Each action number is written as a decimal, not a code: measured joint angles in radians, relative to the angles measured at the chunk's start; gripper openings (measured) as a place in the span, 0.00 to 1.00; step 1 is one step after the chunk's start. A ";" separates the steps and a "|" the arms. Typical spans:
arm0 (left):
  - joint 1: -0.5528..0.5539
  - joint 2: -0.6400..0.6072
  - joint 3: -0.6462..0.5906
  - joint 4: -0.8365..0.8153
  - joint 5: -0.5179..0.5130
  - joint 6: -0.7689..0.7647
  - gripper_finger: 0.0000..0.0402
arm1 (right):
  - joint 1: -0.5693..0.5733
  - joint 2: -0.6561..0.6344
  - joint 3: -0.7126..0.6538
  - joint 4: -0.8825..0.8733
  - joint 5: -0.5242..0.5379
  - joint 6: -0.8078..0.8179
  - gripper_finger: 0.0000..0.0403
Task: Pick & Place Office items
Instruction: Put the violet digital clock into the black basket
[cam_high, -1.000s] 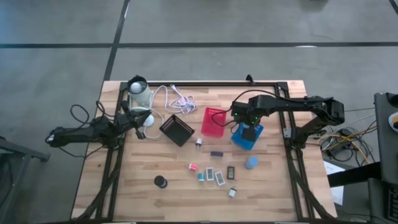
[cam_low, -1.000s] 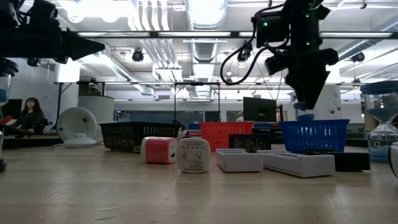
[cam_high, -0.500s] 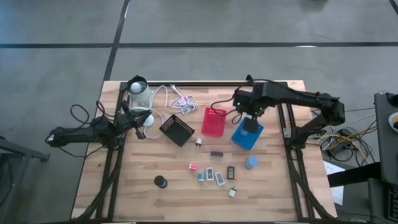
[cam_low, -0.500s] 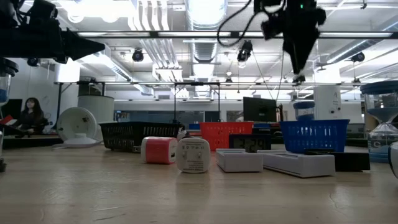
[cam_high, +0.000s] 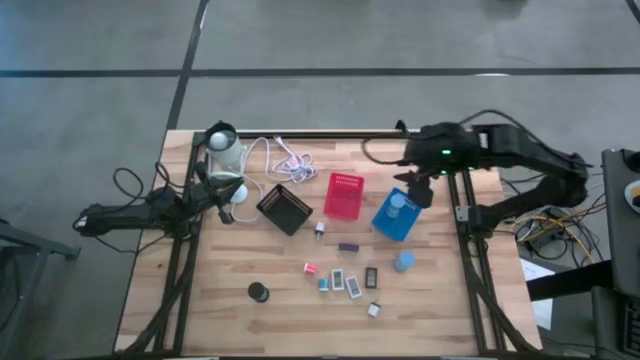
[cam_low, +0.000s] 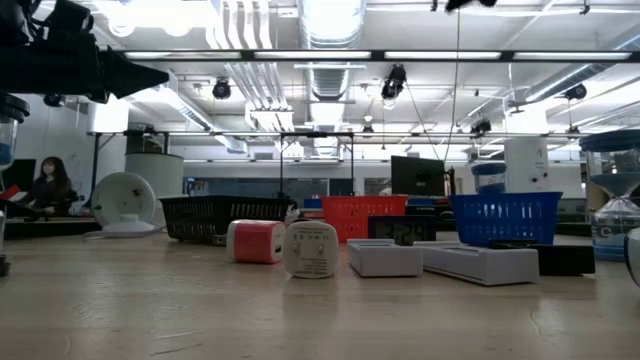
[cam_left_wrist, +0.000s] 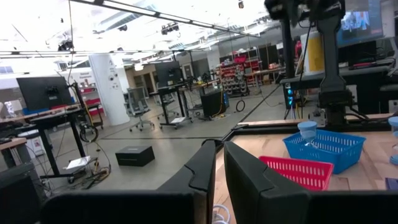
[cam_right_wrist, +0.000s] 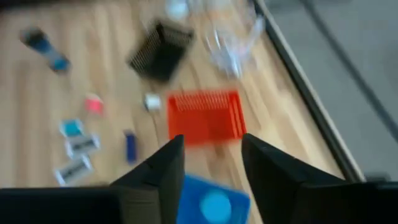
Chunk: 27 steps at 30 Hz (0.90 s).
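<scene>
Pale-blue round piece now lies inside the blue mesh bin, visible from above and again past the right gripper in its own wrist view — one item sorted, by the look of it. A second ago that gripper stood low in the bin; now it has lifted clear toward the table's far right edge, its fingers apart with nothing between them and narrowing. The second pale-blue round piece sits just outside the bin, with the pink block, black disc and other small items unmoved on the wood. The left gripper waits closed and empty near the white lamp, unchanged.
</scene>
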<state>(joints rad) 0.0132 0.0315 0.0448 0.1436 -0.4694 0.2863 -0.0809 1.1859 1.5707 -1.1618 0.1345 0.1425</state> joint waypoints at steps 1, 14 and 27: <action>0.000 0.000 0.000 -0.002 0.000 0.000 0.10 | 0.019 -0.031 -0.019 0.058 0.000 -0.012 0.33; 0.000 0.000 0.000 -0.006 0.000 -0.002 0.10 | 0.121 -0.449 -0.476 0.648 -0.054 -0.082 0.03; -0.001 0.000 0.000 -0.006 0.000 0.001 0.10 | 0.120 -0.617 -0.919 0.817 -0.135 -0.059 0.02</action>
<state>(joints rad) 0.0120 0.0315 0.0448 0.1375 -0.4698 0.2874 0.0391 0.5692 0.6514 -0.3444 -0.0002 0.0834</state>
